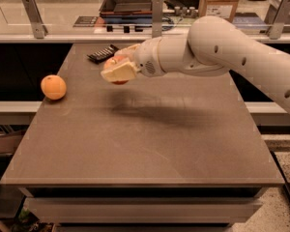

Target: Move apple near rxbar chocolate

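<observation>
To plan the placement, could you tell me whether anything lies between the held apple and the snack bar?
Nothing visible does. The gripper holds the apple above the table, just in front of the snack bar; the orange sits well off to the left.

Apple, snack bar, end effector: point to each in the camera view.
apple (110,62), camera view: red skin showing in the grip.
snack bar (102,53), camera view: middle of dark wrapper.
end effector (115,66), camera view: between its fingertips, above the table's (150,144) far left, holding the apple.
</observation>
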Robot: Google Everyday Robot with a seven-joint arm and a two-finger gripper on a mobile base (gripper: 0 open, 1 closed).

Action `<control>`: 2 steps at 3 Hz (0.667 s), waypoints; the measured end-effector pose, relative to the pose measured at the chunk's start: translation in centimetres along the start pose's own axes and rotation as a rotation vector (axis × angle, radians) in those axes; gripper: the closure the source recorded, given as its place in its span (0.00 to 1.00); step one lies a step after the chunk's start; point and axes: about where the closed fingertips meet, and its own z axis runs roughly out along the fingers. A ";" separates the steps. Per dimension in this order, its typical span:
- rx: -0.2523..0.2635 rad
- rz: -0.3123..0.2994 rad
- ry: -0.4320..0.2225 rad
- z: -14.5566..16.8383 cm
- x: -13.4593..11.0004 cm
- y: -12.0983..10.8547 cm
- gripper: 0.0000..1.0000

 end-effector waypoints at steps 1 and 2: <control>0.072 0.013 -0.063 0.6 -0.5 -4.4 1.00; 0.127 0.012 -0.067 1.7 -1.2 -7.9 1.00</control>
